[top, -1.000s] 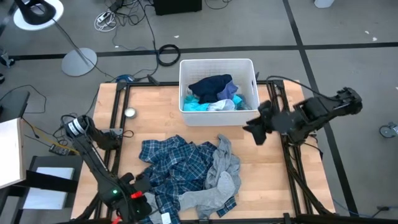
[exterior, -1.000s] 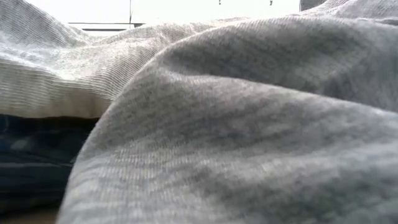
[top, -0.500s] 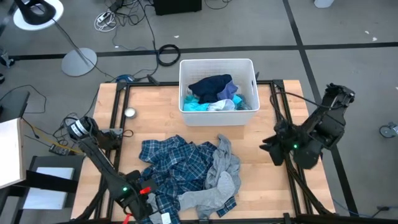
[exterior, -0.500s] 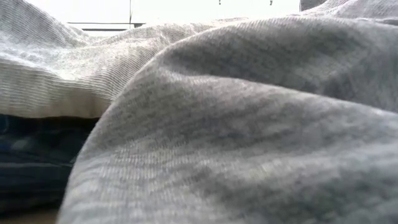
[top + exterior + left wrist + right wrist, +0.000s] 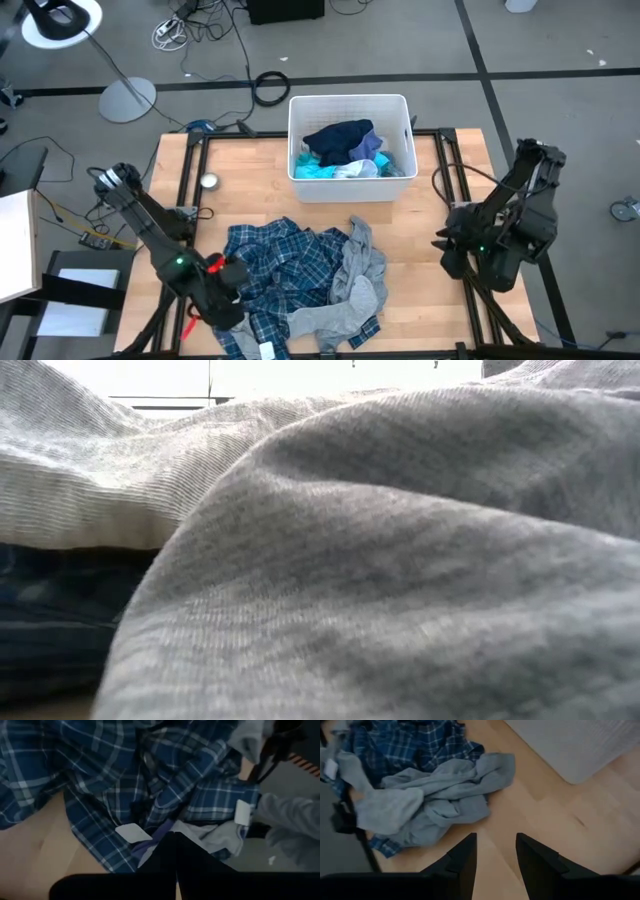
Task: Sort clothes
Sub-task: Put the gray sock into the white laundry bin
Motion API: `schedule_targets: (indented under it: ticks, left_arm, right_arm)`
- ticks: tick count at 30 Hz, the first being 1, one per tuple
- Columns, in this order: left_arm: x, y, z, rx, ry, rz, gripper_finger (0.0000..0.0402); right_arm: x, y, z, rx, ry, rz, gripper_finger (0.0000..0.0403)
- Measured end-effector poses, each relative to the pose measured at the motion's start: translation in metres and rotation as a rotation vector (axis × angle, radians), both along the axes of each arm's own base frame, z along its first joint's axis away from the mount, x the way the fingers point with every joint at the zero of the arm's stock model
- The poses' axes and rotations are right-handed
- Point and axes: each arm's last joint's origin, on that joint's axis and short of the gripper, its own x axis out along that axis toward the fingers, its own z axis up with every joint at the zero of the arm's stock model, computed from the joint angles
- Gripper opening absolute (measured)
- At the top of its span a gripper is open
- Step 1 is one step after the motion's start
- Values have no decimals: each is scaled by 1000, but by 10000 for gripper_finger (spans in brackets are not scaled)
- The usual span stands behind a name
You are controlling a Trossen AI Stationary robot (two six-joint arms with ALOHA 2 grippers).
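- The left gripper (image 5: 222, 290), fingers pressed together, hangs empty over the near-left edge of the crumpled blue-white plaid shirt (image 5: 270, 265) on the wooden table (image 5: 420, 240).
- Grip the shirt, then lift straight up and slowly, so the plain grey soft garment (image 5: 355, 275) draped over the shirt slides off.
- The white rectangular plastic bin (image 5: 349, 105) behind holds navy and turquoise clothes.
- The right gripper (image 5: 495, 852), fingers spread, hangs empty over the table's right side.

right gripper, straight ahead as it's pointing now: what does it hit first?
Probably bare table, just short of the plain grey garment. The right gripper is open; depth is unclear.
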Motion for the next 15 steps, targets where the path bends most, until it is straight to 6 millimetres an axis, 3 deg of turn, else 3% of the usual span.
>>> schedule_targets:
  ticks: [8,15]
  left_arm:
    - [5,-10,-6,-19,-28,16,17]
    - [8,-16,-21,22,47,23,75]
  right_arm:
    - [11,16,-13,-86,47,0,137]
    - [19,28,-24,-136,78,-6,134]
